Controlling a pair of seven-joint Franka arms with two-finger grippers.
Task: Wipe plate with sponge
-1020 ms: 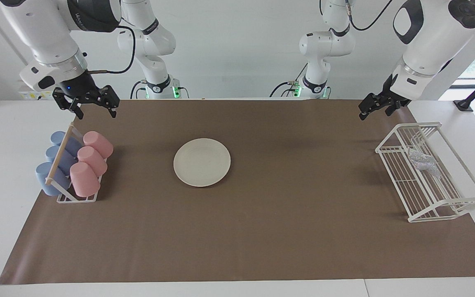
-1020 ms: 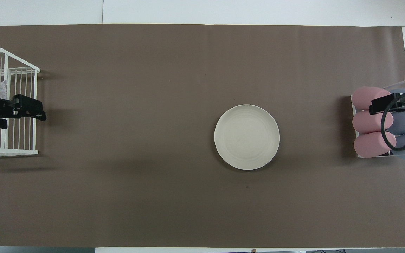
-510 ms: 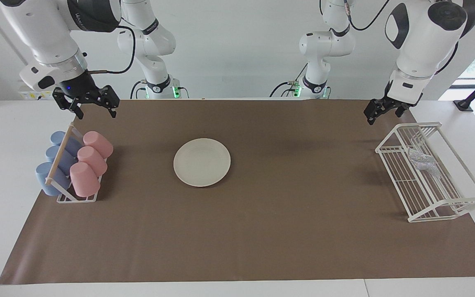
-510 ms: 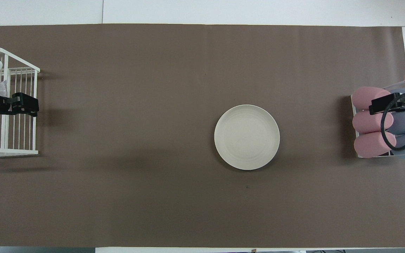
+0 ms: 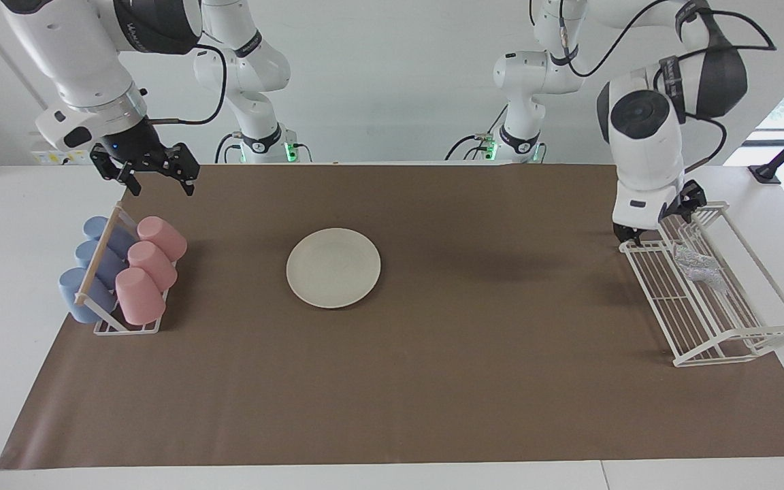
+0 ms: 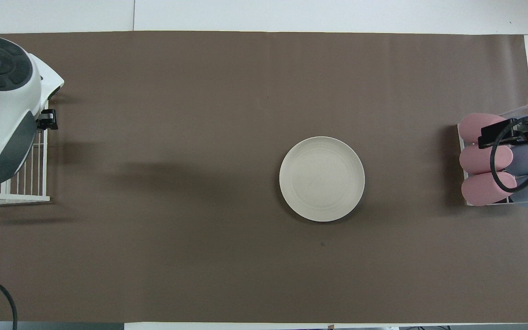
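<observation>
Hanging over the robots' end of the white wire rack [image 5: 705, 299], the left gripper [image 5: 657, 221] has its jaws spread and they hold nothing. Just under and beside them, on the rack's wire floor, lies the sponge [image 5: 697, 267]: a small, soft, crumpled pad, silvery-white and sparkly. One second ago this gripper was higher; now it has come down to the rack's rim, and the arm's wrist has turned so that it covers most of the rack in the overhead view. The right gripper [image 5: 154, 170] waits with jaws spread and empty over the mat, close to the rack of cups [image 5: 123, 272], where it was before. The plate [image 5: 333, 267] lies well apart from both grippers, in the middle of the mat: round, shallow, cream-white, with faint rings and a plain rim. The pink and blue cups are smooth and matte and lie tilted in their holder.
</observation>
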